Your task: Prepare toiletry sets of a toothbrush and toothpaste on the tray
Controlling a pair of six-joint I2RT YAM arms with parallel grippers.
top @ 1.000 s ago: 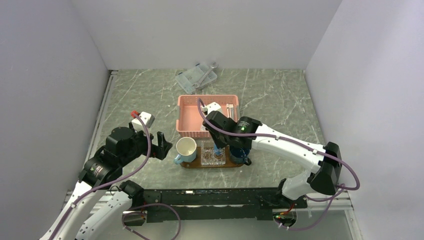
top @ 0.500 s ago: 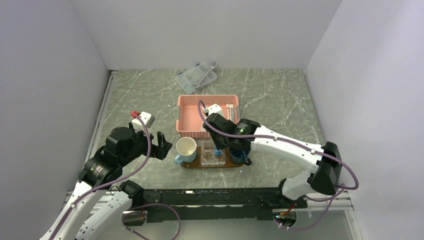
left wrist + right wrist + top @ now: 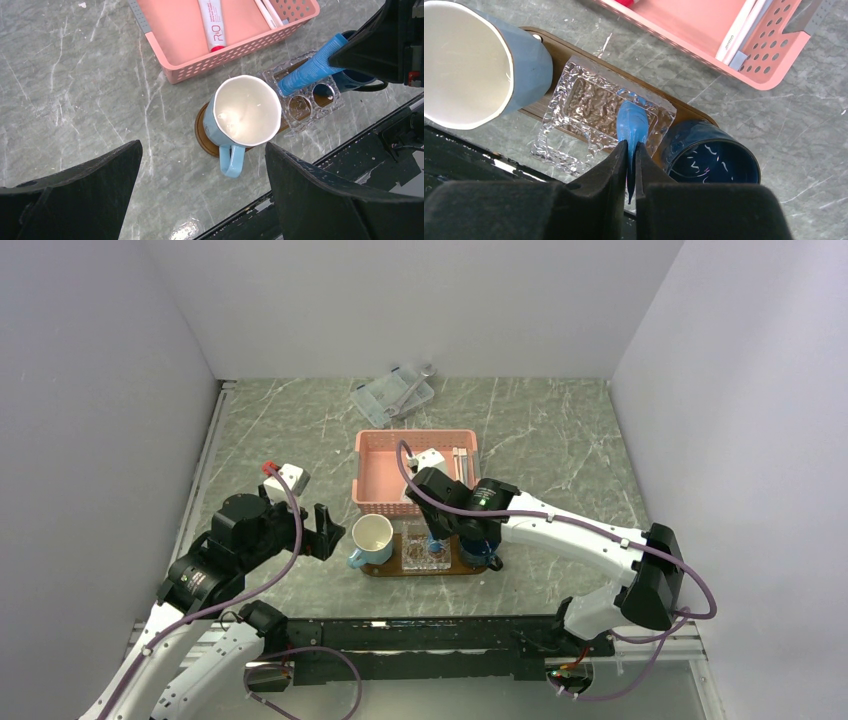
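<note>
I'm looking down on a grey-green marbled counter closed in by plain white walls on three sides. A clear plastic box sits at the far edge, and a pink basket stands mid-counter with a white, red-capped tube lying flat inside it.

The tray lies just in front of the basket, its long side towards me. It carries a light-blue mug on its left end, a clear holder in the middle and a dark-blue mug on its right end.

My right gripper hangs right over the holder, its fingers pressed onto the flat end of the blue toothpaste tube. The tube leans, its lower end down inside the holder beside the dark-blue mug. I cannot tell if it touches the bottom.

My left gripper is spread wide and holds nothing. It hovers above the counter just left of the tray, near the light-blue mug.
</note>
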